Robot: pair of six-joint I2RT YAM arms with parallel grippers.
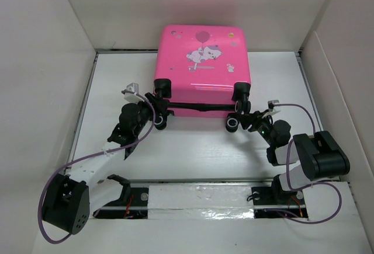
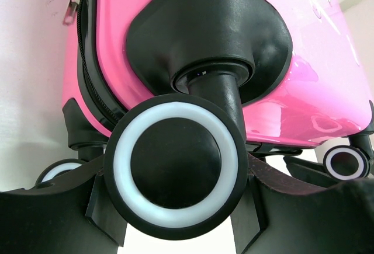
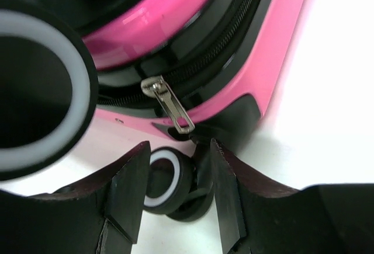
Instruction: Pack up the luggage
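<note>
The luggage [image 1: 201, 61] is a bright-pink hard-shell case with a cartoon print. It lies flat and closed at the back of the table, wheels toward me. My left gripper [image 1: 156, 109] is at its near left corner. In the left wrist view a black wheel with a white ring [image 2: 175, 166] hangs in front of the fingers [image 2: 52, 219] and hides their tips; the fingers stand apart. My right gripper [image 3: 178, 149] is open at the near right corner. A lower caster wheel [image 3: 166, 178] lies between its fingers, and the metal zipper pull [image 3: 172, 105] hangs just beyond them.
White walls close in the table [image 1: 193, 155] at the left, back and right. A shiny taped strip [image 1: 204, 198] runs along the near edge between the arm bases. Purple cables loop beside both arms.
</note>
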